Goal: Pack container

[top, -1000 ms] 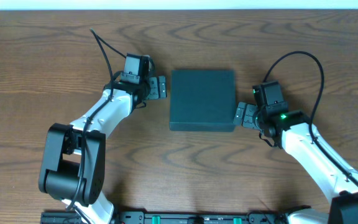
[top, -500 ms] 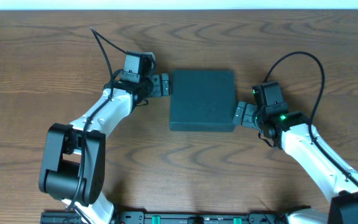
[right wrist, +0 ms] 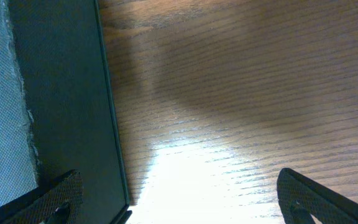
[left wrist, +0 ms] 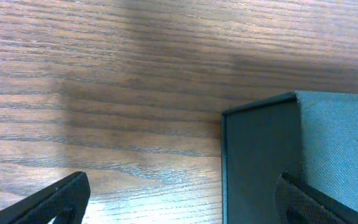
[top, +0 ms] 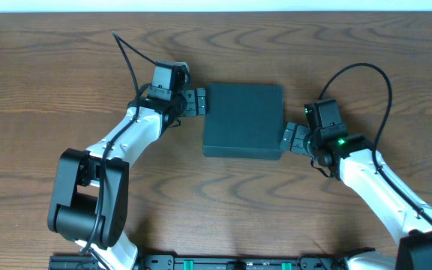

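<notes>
The container (top: 244,120), a dark teal-black square box with its lid shut, lies flat in the middle of the table. My left gripper (top: 196,103) is open at its upper left corner; in the left wrist view one fingertip (left wrist: 309,202) is over the box (left wrist: 291,155) and the other (left wrist: 55,202) is over bare wood. My right gripper (top: 291,139) is open at the box's lower right corner; in the right wrist view one fingertip (right wrist: 55,202) is over the box wall (right wrist: 61,106), the other (right wrist: 319,199) over the table. No snack packets show.
The wooden table (top: 223,202) extends around the box. A black cable (top: 130,60) runs from the left arm and another loops above the right arm (top: 366,71). The table's far edge runs along the top of the overhead view.
My left gripper has moved slightly up and right, closer against the box's upper left corner. The box has shifted a little. The right arm is nearly still.
</notes>
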Robot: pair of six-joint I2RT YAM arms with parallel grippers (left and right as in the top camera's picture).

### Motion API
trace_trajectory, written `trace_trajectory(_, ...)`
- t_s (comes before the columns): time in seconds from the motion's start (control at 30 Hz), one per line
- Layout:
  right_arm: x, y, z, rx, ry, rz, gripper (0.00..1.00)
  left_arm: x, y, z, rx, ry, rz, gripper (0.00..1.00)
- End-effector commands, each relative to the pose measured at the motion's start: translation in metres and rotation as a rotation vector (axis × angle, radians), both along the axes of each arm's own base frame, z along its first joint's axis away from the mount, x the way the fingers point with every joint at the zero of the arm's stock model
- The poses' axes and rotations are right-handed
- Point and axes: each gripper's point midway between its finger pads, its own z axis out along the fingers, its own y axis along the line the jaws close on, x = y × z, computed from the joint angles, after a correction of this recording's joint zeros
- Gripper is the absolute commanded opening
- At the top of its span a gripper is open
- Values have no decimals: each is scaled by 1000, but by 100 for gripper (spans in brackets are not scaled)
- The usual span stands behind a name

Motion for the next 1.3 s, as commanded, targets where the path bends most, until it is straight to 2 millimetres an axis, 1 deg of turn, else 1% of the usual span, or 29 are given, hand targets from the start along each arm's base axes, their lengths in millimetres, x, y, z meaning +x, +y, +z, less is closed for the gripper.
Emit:
trace_trajectory(0.0, 5, 1, 15, -9, -53, 11, 99, 12, 1, 32, 40, -82, -25, 96)
trace_trajectory(0.1, 13, 0, 46, -26, -150, 52, 99, 9, 4, 70, 56, -135, -50, 96)
trace_trajectory(0.17, 17, -3, 79, -52, -252, 78, 99, -2, 7, 101, 79, -168, -88, 96)
trace_trajectory(0.23, 14, -8, 103, -75, -323, 93, 99, -14, 10, 118, 106, -182, -125, 96)
trace_trajectory(0.3, 4, -15, 125, -105, -378, 105, 99, -36, 16, 132, 128, -166, -149, 96)
trace_trajectory(0.47, -30, -38, 158, -166, -444, 83, 99, -85, 29, 147, 144, -90, -158, 96)
trace_trajectory(0.53, -45, -43, 170, -160, -476, 77, 99, -100, 32, 156, 145, -89, -161, 96)
trace_trajectory(0.6, -62, -48, 183, -150, -513, 71, 99, -116, 33, 170, 141, -108, -168, 96)
trace_trajectory(0.7, -86, -56, 192, -140, -543, 67, 99, -137, 32, 187, 143, -147, -184, 96)
trace_trajectory(0.8, -113, -61, 194, -123, -554, 78, 99, -163, 35, 204, 170, -192, -185, 96)
trace_trajectory(0.9, -138, -61, 195, -86, -575, 101, 99, -189, 40, 213, 180, -228, -164, 96)
trace_trajectory(1.0, -153, -62, 198, -53, -610, 112, 99, -209, 41, 213, 152, -255, -165, 96)
trace_trajectory(1.07, -160, -61, 202, -24, -638, 111, 99, -220, 44, 210, 120, -262, -140, 96)
trace_trajectory(1.17, -166, -50, 205, 34, -658, 158, 99, -231, 51, 205, 86, -247, -93, 96)
trace_trajectory(1.27, -171, -35, 203, 102, -642, 215, 99, -241, 56, 198, 105, -214, -92, 96)
